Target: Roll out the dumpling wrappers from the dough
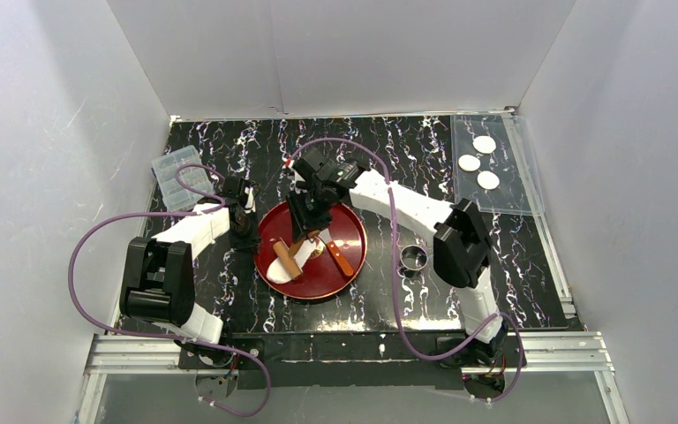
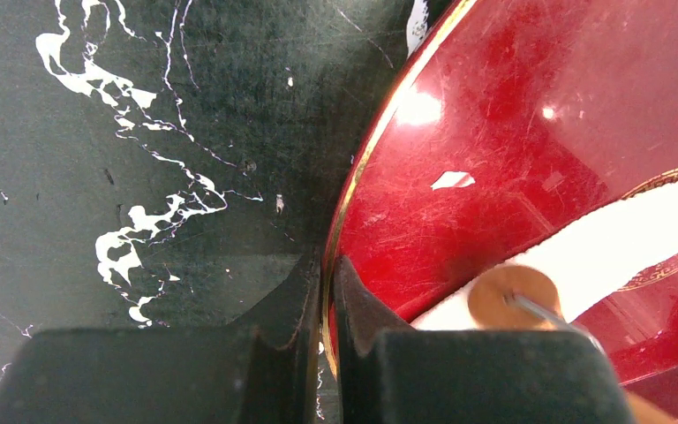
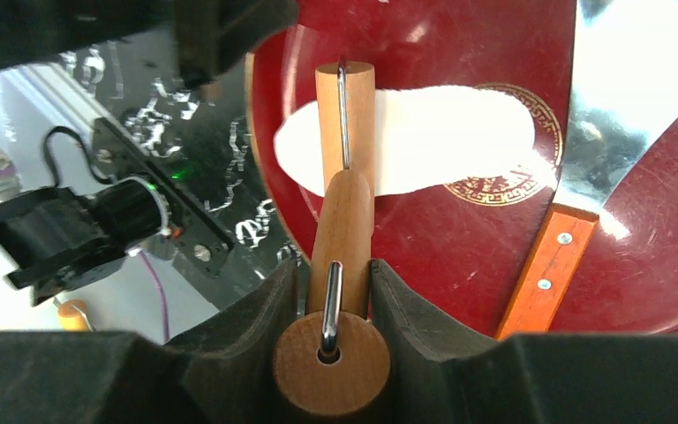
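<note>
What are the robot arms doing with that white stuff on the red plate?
The right gripper holds a wooden roller by its handle, with the roller lying across the white dough on the red plate. The left gripper pinches the plate's rim. Three round wrappers lie on a clear sheet at the far right.

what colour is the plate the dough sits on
The plate is deep red with a gold rim; left wrist view shows it best.

The dough [image 1: 281,269] is a flattened white oblong on the red plate [image 1: 320,283], lying under the wooden roller [image 3: 357,124]. Three round white dumpling wrappers [image 1: 469,162] lie flat, close together, on the clear sheet [image 1: 516,159] at the far right.
</note>
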Robot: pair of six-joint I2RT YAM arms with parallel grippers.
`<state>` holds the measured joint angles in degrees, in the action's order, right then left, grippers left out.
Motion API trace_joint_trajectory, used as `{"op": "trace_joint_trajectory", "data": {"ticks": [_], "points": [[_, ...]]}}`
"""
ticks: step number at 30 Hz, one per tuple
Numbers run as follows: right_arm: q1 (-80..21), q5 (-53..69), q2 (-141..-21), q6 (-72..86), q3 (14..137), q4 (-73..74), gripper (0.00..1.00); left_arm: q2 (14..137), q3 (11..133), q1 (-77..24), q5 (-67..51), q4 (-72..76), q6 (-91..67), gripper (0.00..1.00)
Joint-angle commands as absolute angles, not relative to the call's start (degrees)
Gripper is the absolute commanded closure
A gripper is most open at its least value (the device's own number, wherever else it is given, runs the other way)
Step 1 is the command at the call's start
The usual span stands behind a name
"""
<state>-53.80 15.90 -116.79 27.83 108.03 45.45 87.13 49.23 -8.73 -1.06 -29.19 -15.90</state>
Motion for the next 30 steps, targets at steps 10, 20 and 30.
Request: {"op": "trace_joint_trajectory", "data": {"ticks": [10, 20, 30], "points": [[-49.8, 2.1, -116.5, 26.7, 96.0, 50.1, 0.99, 85.0, 49.7, -8.3, 2.4, -30.3, -15.2, 1.0], [-46.3, -5.6, -112.8, 23.8, 92.8, 52.4, 0.99, 85.2, 49.8, -8.3, 2.6, -30.3, -15.2, 1.0], [-46.7, 9.2, -113.5, 24.3, 109.3, 56.5, 0.99, 84.5, 49.5, -8.3, 2.2, -30.0, -15.2, 1.0]]}}
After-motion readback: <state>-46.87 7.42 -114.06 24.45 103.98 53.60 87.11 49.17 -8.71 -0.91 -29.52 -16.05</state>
